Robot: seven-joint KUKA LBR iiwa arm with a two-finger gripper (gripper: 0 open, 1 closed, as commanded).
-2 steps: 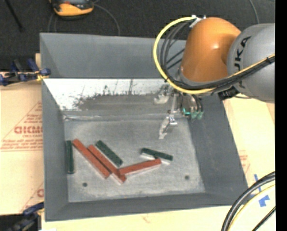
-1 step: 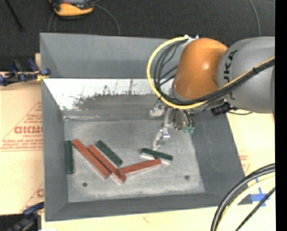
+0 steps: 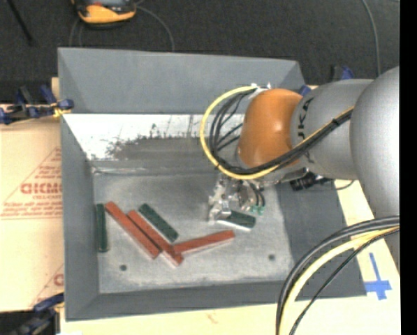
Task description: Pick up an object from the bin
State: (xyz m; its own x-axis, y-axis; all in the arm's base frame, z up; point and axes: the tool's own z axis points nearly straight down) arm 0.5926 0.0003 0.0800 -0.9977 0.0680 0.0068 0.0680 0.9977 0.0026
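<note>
My gripper hangs low over the right half of the bin floor, under the orange wrist cover. Right beneath its fingertips lies a short dark green block, touching or nearly touching them. Whether the fingers are round it I cannot tell. Just left of and below it a long red-brown stick lies flat, pointing towards the gripper.
Further left on the bin floor lie two red-brown sticks side by side, a dark green stick slanting next to them, and another dark green stick upright near the left wall. The arm and its cables cover the bin's right side.
</note>
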